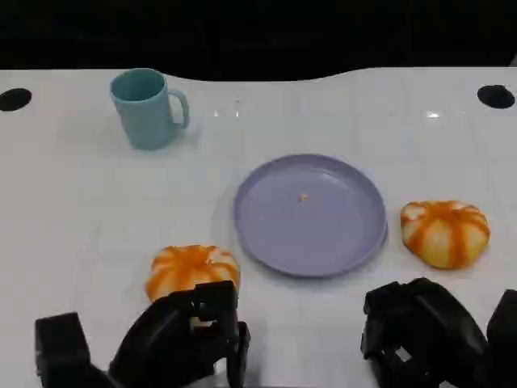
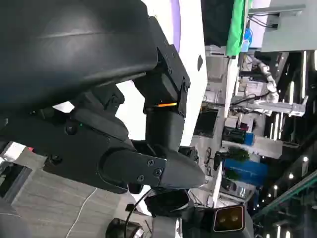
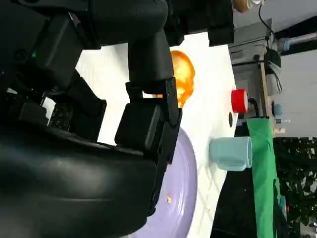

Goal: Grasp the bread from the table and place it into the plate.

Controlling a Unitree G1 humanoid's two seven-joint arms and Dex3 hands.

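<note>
Bread: two buns (image 1: 192, 269) (image 1: 445, 232), one plate (image 1: 310, 214), one mug (image 1: 148, 107); hands' (image 1: 190, 331) (image 1: 420, 327) hold unclear

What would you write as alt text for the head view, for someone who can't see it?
An empty lilac plate sits mid-table, with one orange-striped bread roll near the robot's left hand and another bread roll right of the plate, beyond its right hand. A teal mug stands at the far left; neither hand holds anything.

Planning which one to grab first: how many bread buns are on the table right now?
2. One bread bun lies left of the purple plate, just beyond the left robot hand. The other bread bun lies right of the plate, beyond the right robot hand.
</note>
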